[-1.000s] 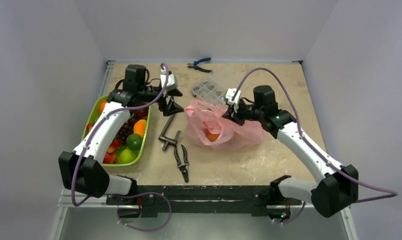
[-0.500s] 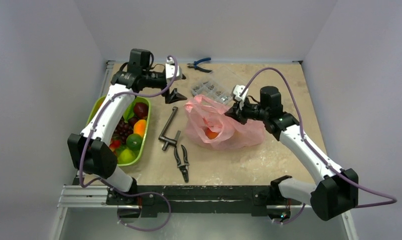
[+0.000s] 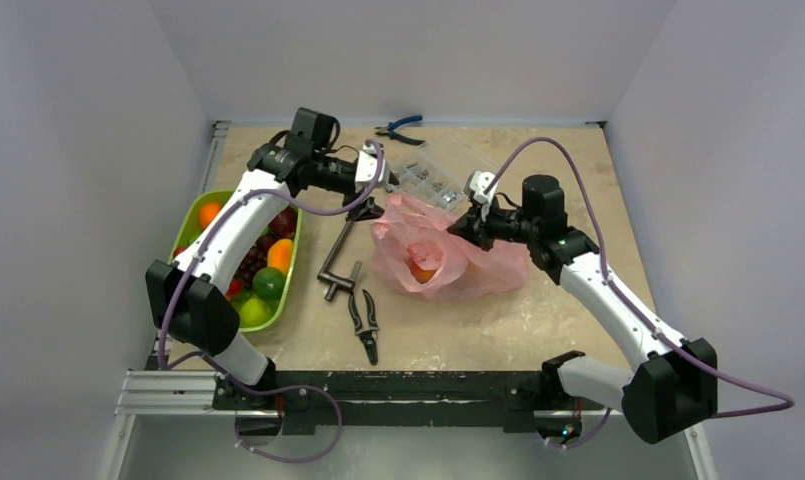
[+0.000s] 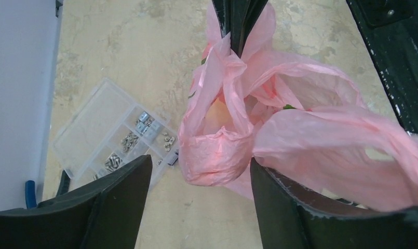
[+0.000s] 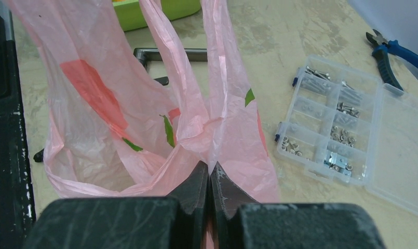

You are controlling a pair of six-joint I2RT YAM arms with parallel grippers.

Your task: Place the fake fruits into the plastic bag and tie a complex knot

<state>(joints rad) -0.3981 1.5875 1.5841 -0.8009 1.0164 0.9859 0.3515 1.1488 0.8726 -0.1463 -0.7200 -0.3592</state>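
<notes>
The pink plastic bag (image 3: 438, 255) lies at the table's middle, its mouth facing up, with an orange fruit (image 3: 423, 270) showing inside. My right gripper (image 3: 456, 228) is shut on the bag's film at its top right edge, as the right wrist view (image 5: 211, 179) shows, holding two handle loops (image 5: 186, 62) raised. My left gripper (image 3: 376, 203) is open and empty just left of the bag; in the left wrist view (image 4: 201, 179) the bag (image 4: 222, 145) bulges just ahead of its spread fingers. The other fake fruits (image 3: 253, 270) lie in the lime-green tray (image 3: 186, 225). No knot is in view.
A clear parts box (image 3: 418, 180) sits right behind the bag, also in the left wrist view (image 4: 113, 145) and the right wrist view (image 5: 341, 129). Blue pliers (image 3: 398, 128) lie at the back edge. A black T-shaped tool (image 3: 336, 262) and black pliers (image 3: 365, 325) lie between tray and bag.
My left arm has swung from beside the tray to the right and back, and its open gripper now stands at the bag's left edge. The right gripper has kept its hold, barely moving.
</notes>
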